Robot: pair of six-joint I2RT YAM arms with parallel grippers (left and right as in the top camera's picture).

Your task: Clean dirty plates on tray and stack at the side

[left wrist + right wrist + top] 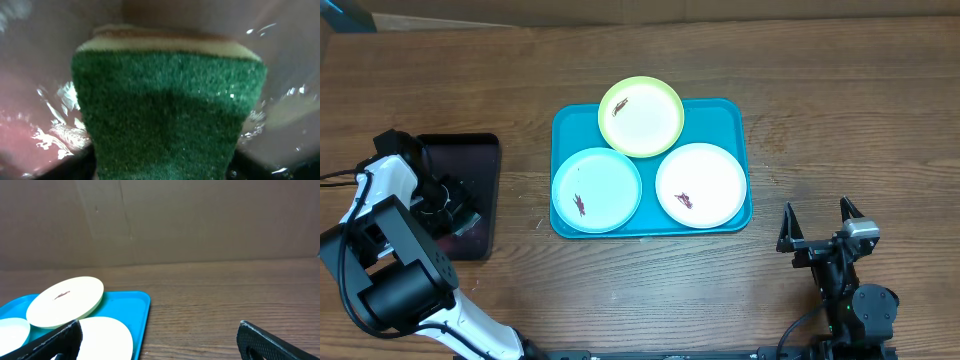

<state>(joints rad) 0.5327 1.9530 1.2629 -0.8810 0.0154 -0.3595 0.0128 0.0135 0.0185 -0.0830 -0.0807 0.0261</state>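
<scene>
The turquoise tray [725,115] lies at the table's centre with three plates on it. The yellow-green plate [641,117] sits at the back, resting over the other two. The mint-blue plate [597,189] is front left and the white plate [701,185] front right. Each has a small dark smear. My left gripper [450,205] is over the black tray, closing around a green-and-yellow sponge [167,105] that fills the left wrist view. My right gripper [817,222] is open and empty, right of the tray. The right wrist view shows the white plate [107,337] and the yellow-green plate [65,301].
A smaller black rectangular tray [470,160] lies at the far left under my left gripper, with a wet, shiny surface. Bare wooden table [840,120] stretches right of the turquoise tray. A cardboard wall [200,220] stands behind the table.
</scene>
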